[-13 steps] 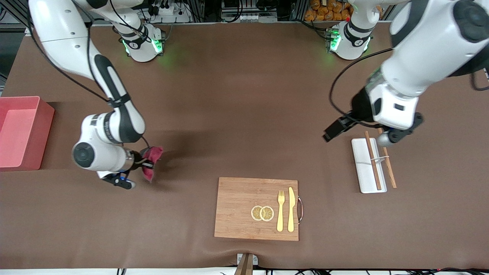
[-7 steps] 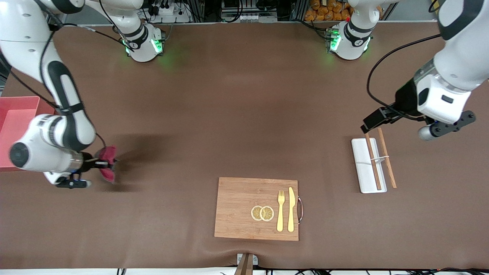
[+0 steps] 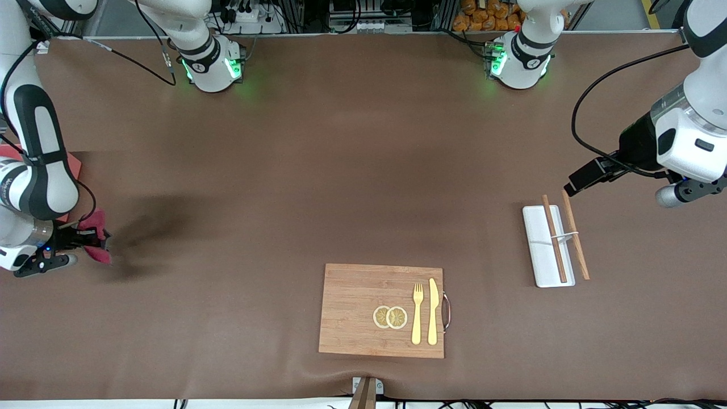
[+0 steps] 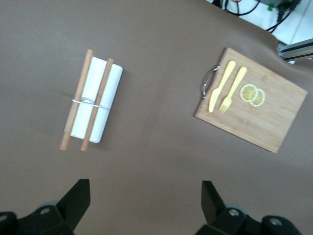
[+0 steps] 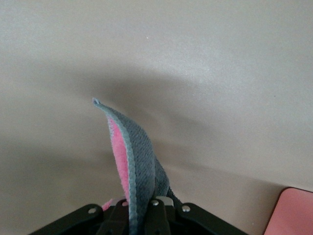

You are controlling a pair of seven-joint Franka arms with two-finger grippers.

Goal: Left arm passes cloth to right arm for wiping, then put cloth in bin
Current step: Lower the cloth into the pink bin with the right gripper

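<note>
Both arms have swung apart: our right gripper [image 3: 85, 238], clamped on the cloth [image 3: 96, 234], is over the table beside the bin [image 3: 72, 165]. Our left gripper [image 4: 144, 205] waits wide open, empty, near the chopstick tray [image 3: 546, 244]. Wiping looks next.

The right hand [image 3: 85, 241] has carried the cloth [image 3: 96, 236] toward the bin [image 3: 74, 162], apparently beside it; the left hand [image 3: 585, 179] withdrew.

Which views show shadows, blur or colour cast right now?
Front view: sharp, a soft dark shadow on the table beside the cloth. Right wrist view: pale washed-out table, diffuse shadow around the cloth. Left wrist view: slightly soft; chopsticks cast only faint shadows.
</note>
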